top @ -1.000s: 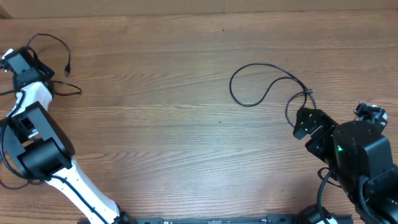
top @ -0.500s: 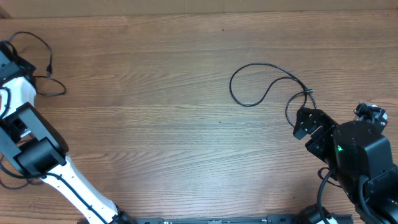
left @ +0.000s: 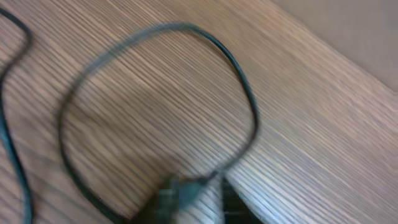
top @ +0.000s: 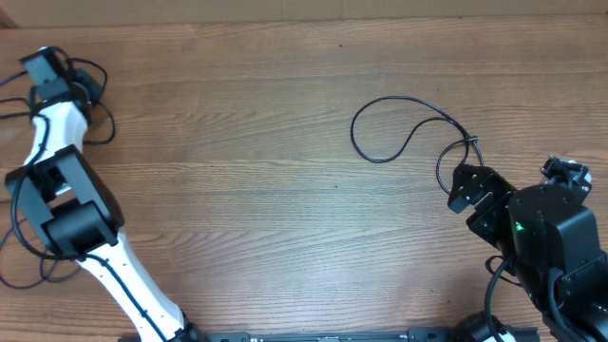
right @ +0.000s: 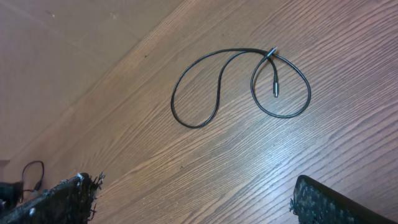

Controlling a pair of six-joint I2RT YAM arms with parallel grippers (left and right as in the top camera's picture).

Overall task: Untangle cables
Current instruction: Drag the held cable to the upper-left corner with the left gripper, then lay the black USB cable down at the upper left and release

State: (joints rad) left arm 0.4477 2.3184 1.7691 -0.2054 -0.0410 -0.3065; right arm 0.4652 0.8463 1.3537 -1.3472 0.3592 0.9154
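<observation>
Far left, near the upper corner of the table [top: 247, 190]: left claw [top: 57, 74], swung back in from the very edge of half a second ago and carried a little higher up. Dragged along with it, one thin cable [left: 252, 106], now bunched close around the claw instead of trailing out to the right as a second ago. Judged from that: a pull on this cord, meant to draw it clear, with the two cords already well apart. The jaws of that claw are slightly apart, but no telling whether they are on the move or which way, the wrist view being smeared by motion. Something dark like a connector near the fingertips, but no certain grip on it.

Across the bare middle, no change. Right of centre, the second cable [top: 380, 133], lying flat in the same two joined loops as before, with a plug [right: 274, 87] inside the smaller loop. Just below and right of it, the right claw [right: 193, 202], unmoved, fingers spread wide, holding nothing.

Hard to make out, again from the left:
- Part of the first cord run off the picture's left edge.
- More of it mixed in with the thicker black leads [top: 14, 237] of the left arm [top: 66, 209], so no sure count of strands or ends there.
- From overhead, the right claw's fingertips mostly lost against its own dark body.
</observation>
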